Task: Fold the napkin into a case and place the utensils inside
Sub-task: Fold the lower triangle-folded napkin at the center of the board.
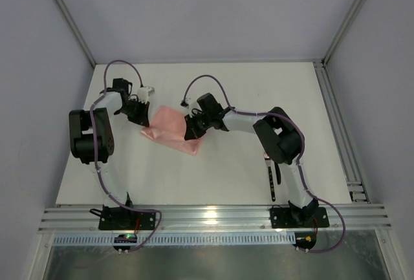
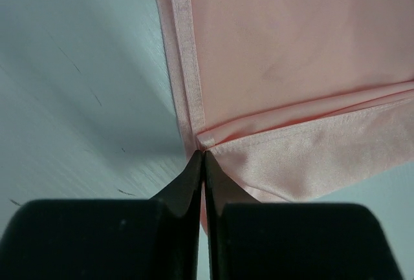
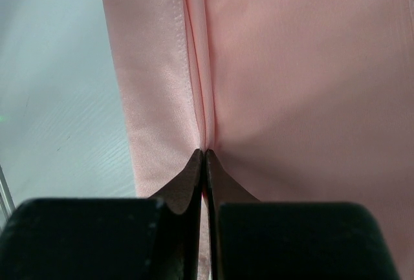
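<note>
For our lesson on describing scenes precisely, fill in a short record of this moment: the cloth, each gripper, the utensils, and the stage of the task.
napkin: salmon-pink, folded in layers, lying on the white table
left gripper: shut on the napkin's hemmed corner
right gripper: shut on a fold edge of the napkin
utensils: on the table by the right arm, apart from the napkin, partly hidden
stage: folding under way; utensils not yet inside
</note>
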`<state>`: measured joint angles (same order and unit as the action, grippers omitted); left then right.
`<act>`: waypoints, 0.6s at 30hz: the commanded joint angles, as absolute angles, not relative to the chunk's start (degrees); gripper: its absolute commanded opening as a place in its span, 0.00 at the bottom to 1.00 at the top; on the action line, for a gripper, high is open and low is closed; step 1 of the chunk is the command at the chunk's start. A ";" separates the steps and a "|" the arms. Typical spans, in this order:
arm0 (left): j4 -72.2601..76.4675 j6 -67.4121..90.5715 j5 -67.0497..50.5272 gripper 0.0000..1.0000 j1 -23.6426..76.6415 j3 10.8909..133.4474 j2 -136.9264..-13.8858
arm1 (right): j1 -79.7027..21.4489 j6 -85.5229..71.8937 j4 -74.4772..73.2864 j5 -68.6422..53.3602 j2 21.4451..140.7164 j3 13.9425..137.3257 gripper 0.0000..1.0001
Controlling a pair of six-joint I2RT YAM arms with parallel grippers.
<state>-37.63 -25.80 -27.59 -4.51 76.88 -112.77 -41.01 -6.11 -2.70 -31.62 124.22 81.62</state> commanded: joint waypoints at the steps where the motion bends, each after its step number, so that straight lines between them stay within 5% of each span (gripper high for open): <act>1: -38.85 -25.05 -23.82 0.01 -4.57 78.40 -114.43 | -40.87 -4.92 -5.18 -30.67 125.86 84.02 0.04; 8: -36.74 -24.43 -29.68 0.15 -4.66 73.92 -108.20 | -40.96 -4.84 -5.27 -30.23 125.68 84.81 0.04; 13: -37.87 -23.99 -32.34 0.48 -4.92 73.65 -102.84 | -40.96 -4.22 -4.57 -31.38 124.37 83.85 0.04; 18: -38.41 -21.80 -34.80 0.51 -6.94 74.00 -102.04 | -40.78 -4.04 -3.08 -32.52 123.22 82.53 0.04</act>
<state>-37.98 -23.79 -31.66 -5.54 73.06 -103.70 -41.01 -5.63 -4.27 -31.79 124.77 83.02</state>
